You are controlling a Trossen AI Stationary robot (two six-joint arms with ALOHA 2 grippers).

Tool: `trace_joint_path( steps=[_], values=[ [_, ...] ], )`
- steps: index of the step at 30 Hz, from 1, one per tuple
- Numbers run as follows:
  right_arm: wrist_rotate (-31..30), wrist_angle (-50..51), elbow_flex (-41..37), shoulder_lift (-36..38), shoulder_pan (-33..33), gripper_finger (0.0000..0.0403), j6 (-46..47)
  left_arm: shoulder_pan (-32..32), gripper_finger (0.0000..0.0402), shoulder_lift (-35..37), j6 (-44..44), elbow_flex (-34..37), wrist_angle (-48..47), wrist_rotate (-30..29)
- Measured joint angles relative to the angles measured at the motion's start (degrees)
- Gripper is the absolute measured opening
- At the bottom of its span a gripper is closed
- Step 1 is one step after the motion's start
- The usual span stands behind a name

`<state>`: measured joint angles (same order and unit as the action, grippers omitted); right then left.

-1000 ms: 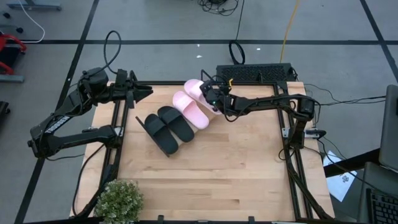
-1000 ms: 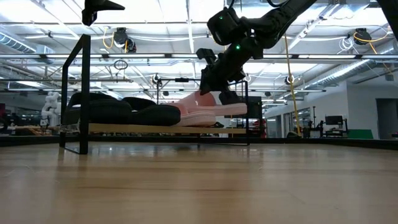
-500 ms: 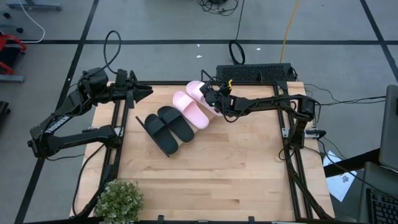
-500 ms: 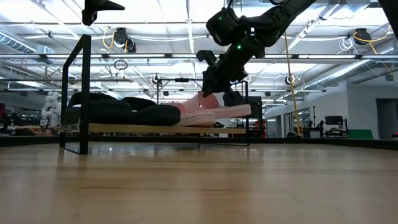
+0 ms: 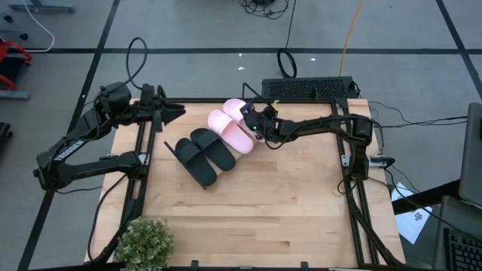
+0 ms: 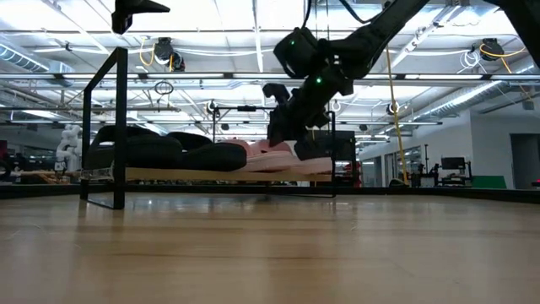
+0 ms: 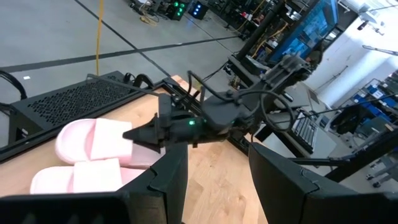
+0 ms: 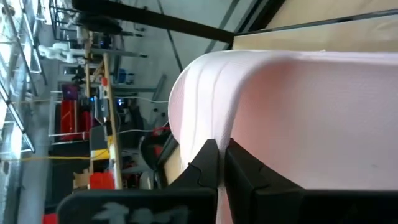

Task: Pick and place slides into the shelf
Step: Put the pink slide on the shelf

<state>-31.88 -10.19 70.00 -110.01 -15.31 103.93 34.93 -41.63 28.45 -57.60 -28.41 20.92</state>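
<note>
the left gripper [image 5: 175, 111] waits at the table's far left corner, jaws partly open and holding nothing, pointing across at the slides. ahead of it and a little nearer the table's middle, the black pair [image 5: 202, 153] lies side by side on the shelf [image 6: 211, 175], touching each other. just beyond them, toward the right arm, the pink pair [image 5: 233, 126] lies on the same board, so all four slides look to be on the shelf already. the right gripper [image 5: 256, 123] is closed, its fingertips pressed together against the far pink slide [image 8: 298, 118], right at the strap edge; it seems to be nudging it, with nothing pinched between the fingers. in the low view that slide [image 6: 274, 157] sits low on the board beside the black ones. judging from this, placing is nearly finished: what looks left is squaring up the last pink slide and pulling the right arm clear.
</note>
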Motion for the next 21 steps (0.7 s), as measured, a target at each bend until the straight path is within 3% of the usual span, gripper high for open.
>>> trace_joint_path(
  steps=[16, 21],
  values=[
    [-0.1, -3.1, 4.6, -0.2, -1.0, 0.0, -8.3, -3.3, 0.0165, -2.5, 0.1, 0.0, 0.0, -1.5],
    [0.9, -2.7, 4.7, -0.1, -1.5, 0.0, -6.3, -4.0, 0.0165, -3.1, 0.1, 0.0, 0.0, -1.5]
  ],
)
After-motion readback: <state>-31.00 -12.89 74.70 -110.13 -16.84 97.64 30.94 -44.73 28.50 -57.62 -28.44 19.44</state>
